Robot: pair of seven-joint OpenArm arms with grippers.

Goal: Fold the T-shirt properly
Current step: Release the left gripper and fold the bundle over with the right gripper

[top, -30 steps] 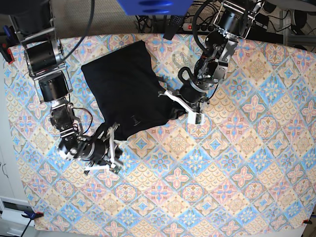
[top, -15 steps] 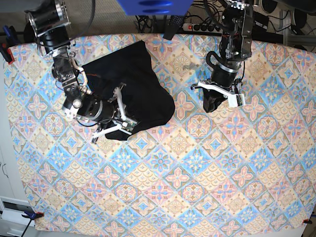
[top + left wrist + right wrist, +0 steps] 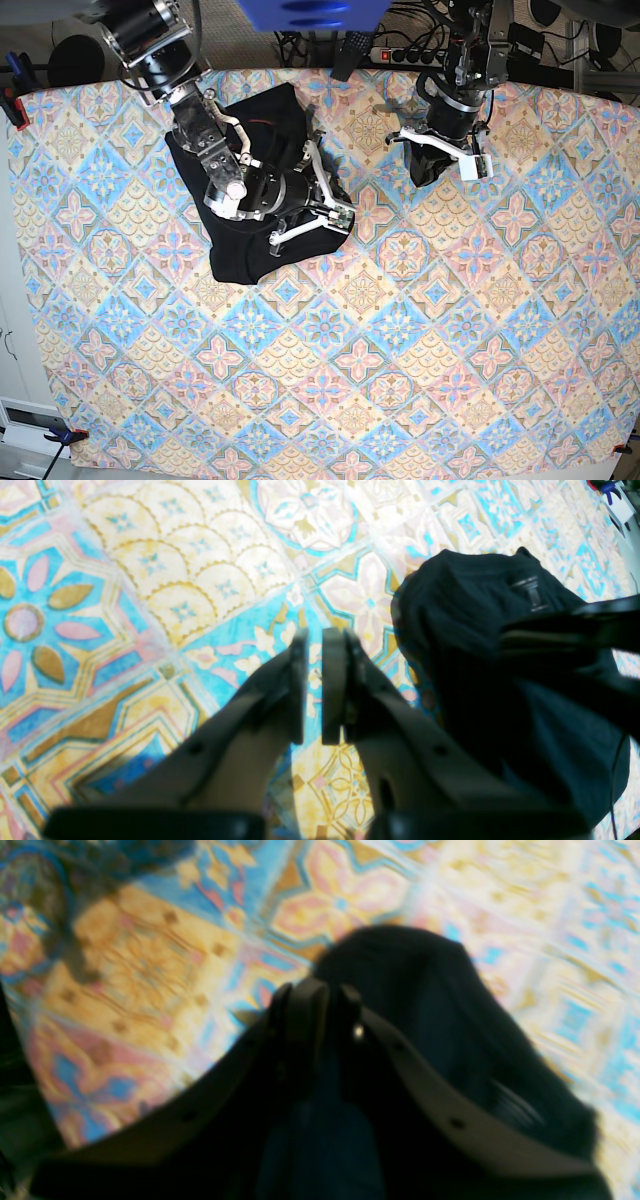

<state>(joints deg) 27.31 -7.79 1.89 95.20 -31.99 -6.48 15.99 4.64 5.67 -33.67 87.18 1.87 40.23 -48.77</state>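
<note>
The black T-shirt point(image 3: 275, 130) lies bunched on the patterned cloth at the back left. My right gripper point(image 3: 343, 213) sits at its right edge. In the right wrist view the right gripper point(image 3: 325, 995) is blurred, jaws together over the T-shirt point(image 3: 400, 970); I cannot tell if cloth is pinched. My left gripper point(image 3: 428, 170) is apart from the shirt, over the cloth at the back right. In the left wrist view the left gripper point(image 3: 312, 640) has its jaws nearly closed and empty. The T-shirt point(image 3: 475, 630) lies to its right, with a pale tag mark point(image 3: 530, 587).
The patterned tablecloth point(image 3: 400, 330) covers the whole table. A power strip point(image 3: 400, 53) and cables lie beyond the back edge, and a blue object point(image 3: 310, 12) hangs at the top. The table's left edge has a clamp point(image 3: 10, 100).
My right gripper swept from the shirt's lower corner up and right to its right edge. My left gripper drew away from the shirt toward the back right. The shirt's right part pulled back in.
</note>
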